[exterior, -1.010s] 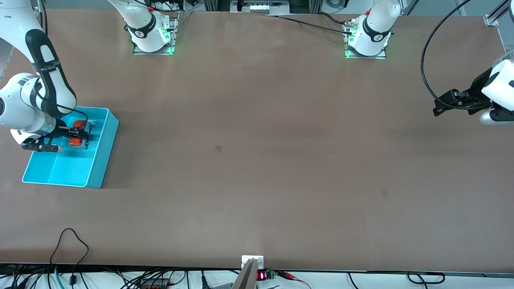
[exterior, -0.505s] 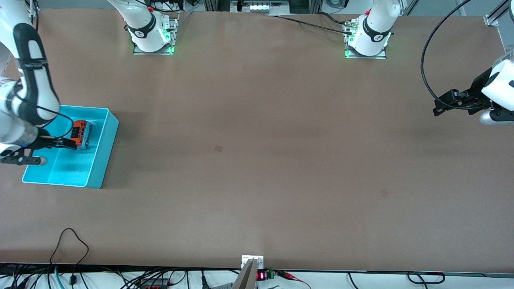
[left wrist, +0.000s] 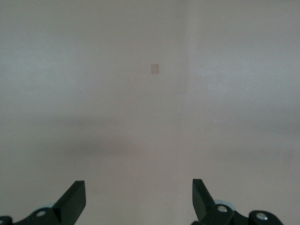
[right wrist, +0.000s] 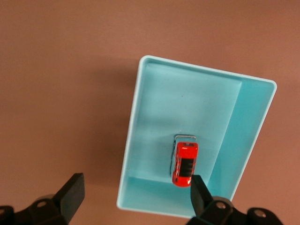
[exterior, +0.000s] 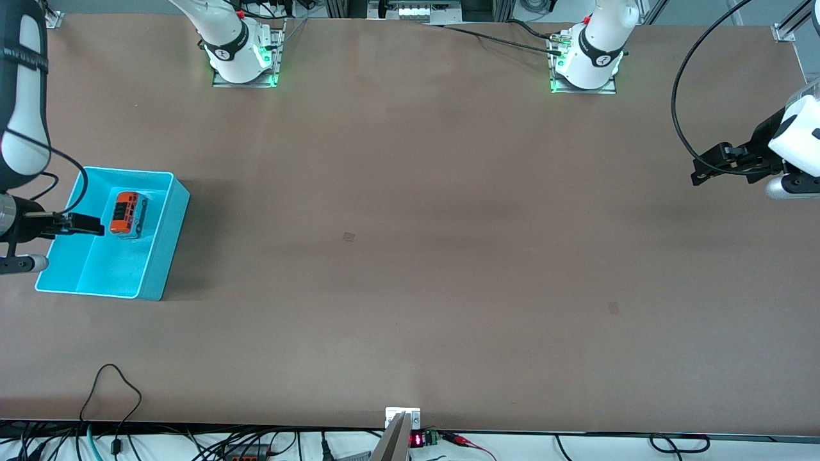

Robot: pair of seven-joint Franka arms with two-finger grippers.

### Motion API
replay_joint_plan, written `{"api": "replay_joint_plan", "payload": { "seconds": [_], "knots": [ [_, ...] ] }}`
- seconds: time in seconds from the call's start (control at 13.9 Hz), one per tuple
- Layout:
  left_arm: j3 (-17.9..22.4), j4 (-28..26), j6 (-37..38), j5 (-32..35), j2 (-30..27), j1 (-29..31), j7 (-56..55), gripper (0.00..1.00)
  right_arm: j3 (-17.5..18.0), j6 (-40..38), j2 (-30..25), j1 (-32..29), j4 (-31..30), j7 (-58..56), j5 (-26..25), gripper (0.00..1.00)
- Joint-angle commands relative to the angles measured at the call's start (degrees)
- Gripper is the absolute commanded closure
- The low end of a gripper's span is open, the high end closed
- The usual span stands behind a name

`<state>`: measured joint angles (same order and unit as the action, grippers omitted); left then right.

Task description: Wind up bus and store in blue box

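The small orange bus [exterior: 125,214] lies on the floor of the blue box [exterior: 165,253], in the part of the box farther from the front camera. It lies free, with nothing touching it. My right gripper [exterior: 85,224] is open and empty, raised over the box's edge. In the right wrist view the bus [right wrist: 185,164] shows well below the gripper [right wrist: 136,187], inside the box [right wrist: 246,133]. My left gripper [exterior: 701,171] waits open and empty above bare table at the left arm's end, as the left wrist view [left wrist: 138,192] shows.
The box stands at the right arm's end of the table. Two small dark marks [exterior: 348,236] [exterior: 613,308] lie on the brown tabletop. Cables [exterior: 115,384] run along the table's edge nearest the front camera. Both arm bases [exterior: 242,61] [exterior: 584,64] stand at the back edge.
My right gripper has let go of the bus, opened and lifted away toward the right arm's end of the table. The bus stays in the box. The left arm has not moved.
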<state>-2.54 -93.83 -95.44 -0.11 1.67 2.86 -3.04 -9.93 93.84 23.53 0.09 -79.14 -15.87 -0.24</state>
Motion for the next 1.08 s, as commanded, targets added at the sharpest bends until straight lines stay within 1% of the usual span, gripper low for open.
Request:
{"api": "replay_joint_plan", "payload": {
  "seconds": [0.0,0.14,0.29,0.43,0.51,0.72,0.87,1.01],
  "knots": [
    [-0.19,-0.13,-0.53,0.20,-0.62,0.13,0.32,0.00,-0.27,-4.37,-1.36,0.88,4.35,-0.91,0.68,0.00],
    [-0.28,-0.13,-0.62,-0.24,-0.62,0.04,0.32,0.00,-0.18,-4.01,-6.18,2.80,2.52,-0.48,0.50,0.00],
    [-0.28,-0.04,-0.71,-0.24,-0.53,-0.48,0.32,0.00,1.22,-3.32,-11.37,3.34,-1.00,-0.04,0.33,0.00],
    [-0.19,-0.04,-0.71,-0.24,-0.35,-0.49,0.32,0.00,1.40,-2.00,-16.38,1.59,-8.18,-0.12,2.42,0.00],
    [-0.19,0.05,-0.71,-0.24,-0.35,-0.31,0.32,0.00,1.84,-0.43,-17.54,1.58,-9.18,0.05,3.65,0.00],
    [-0.19,0.05,-0.71,-0.33,-0.35,-0.13,0.32,0.00,2.19,-0.23,-17.29,1.67,-9.36,-0.12,3.14,0.00],
    [-0.19,0.05,-0.71,-0.33,-0.35,-0.13,0.32,0.00,2.89,-0.50,-17.46,2.20,-9.10,0.05,0.52,0.00],
    [-0.10,-0.30,-1.50,-0.77,-0.26,0.04,0.32,0.00,3.51,-0.50,-17.55,2.20,-9.10,3.81,0.15,0.00]
  ]
}}
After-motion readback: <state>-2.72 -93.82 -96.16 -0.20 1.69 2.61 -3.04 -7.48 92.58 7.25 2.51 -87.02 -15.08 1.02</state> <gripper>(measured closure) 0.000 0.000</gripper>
